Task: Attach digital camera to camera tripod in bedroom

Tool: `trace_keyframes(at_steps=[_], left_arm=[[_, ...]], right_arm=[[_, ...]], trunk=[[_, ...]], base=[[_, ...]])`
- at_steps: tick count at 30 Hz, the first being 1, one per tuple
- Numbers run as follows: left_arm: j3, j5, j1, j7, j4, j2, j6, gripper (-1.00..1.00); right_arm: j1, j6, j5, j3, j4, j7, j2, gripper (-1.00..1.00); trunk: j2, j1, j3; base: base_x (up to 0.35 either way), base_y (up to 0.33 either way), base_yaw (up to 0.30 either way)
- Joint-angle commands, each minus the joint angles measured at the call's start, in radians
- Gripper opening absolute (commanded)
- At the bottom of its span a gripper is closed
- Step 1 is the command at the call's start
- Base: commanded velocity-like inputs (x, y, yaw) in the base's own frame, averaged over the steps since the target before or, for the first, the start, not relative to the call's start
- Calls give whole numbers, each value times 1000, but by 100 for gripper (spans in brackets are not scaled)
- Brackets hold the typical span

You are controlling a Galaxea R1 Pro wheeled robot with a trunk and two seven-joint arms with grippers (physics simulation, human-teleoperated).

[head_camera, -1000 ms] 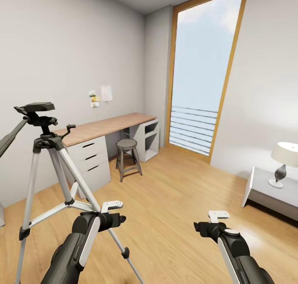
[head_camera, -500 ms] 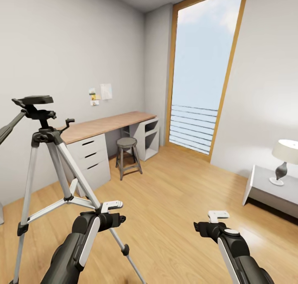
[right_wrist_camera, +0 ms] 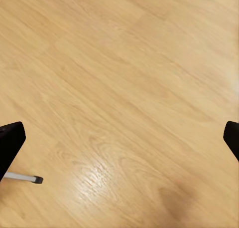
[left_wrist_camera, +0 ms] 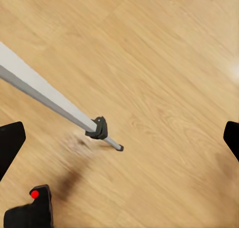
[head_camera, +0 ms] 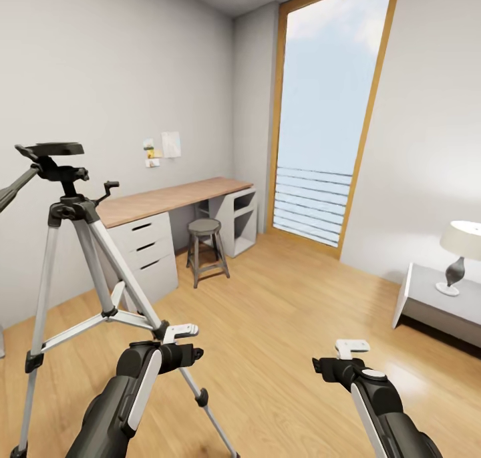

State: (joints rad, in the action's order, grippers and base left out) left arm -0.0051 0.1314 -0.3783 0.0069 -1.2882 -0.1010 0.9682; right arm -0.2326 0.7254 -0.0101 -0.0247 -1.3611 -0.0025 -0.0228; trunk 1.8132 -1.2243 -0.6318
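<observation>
Ahead at your left stands the tall silver-legged camera tripod (head_camera: 73, 244) with its black head, on the light wood floor (head_camera: 280, 324). Beyond it you see a wood-topped white desk (head_camera: 167, 207) and a round grey metal stool (head_camera: 205, 248).

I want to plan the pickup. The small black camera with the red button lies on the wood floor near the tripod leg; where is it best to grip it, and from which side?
Judging from the left wrist view, grip the digital camera across its boxy body, coming from above: it sits on the floor, red button up. It is cut by the frame edge, so its widest side is unclear. Keep clear of the camera tripod leg beside it. The left gripper is open and closest.
</observation>
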Motion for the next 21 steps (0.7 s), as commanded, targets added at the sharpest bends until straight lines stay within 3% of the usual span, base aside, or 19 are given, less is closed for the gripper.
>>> trace_keyframes(at_steps=[1,21], left_arm=[[1,4,-1,1,-1,0,4,100],[2,1,-1,2,3,-1,3,100]], right_arm=[[-1,5,-1,0,-1,0,0,100],[-1,4,-4,0,-1,-1,0,100]], trunk=[[8,-4,-4],[148,-81,-67]], base=[[0,0,0],[0,0,0]])
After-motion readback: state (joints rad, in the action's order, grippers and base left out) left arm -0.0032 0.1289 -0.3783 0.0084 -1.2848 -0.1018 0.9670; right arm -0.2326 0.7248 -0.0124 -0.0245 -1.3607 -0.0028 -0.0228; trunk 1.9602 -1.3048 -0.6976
